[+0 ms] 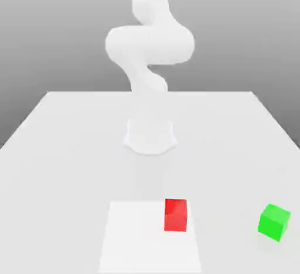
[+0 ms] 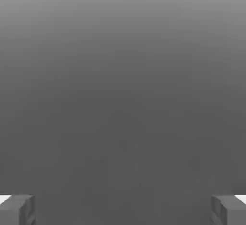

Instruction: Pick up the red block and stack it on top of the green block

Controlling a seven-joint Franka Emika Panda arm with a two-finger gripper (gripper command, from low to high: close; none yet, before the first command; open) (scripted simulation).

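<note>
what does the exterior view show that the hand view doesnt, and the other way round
Exterior view: the red block on a white patch, the green block off it toward the exterior view's right, the table and the arm.
Hand view: the open hand, its two fingers wide apart.
Both: part of the robot, and grey shading behind it.

One red block (image 1: 176, 215), one green block (image 1: 273, 222), one robot arm (image 1: 150, 44)
</note>
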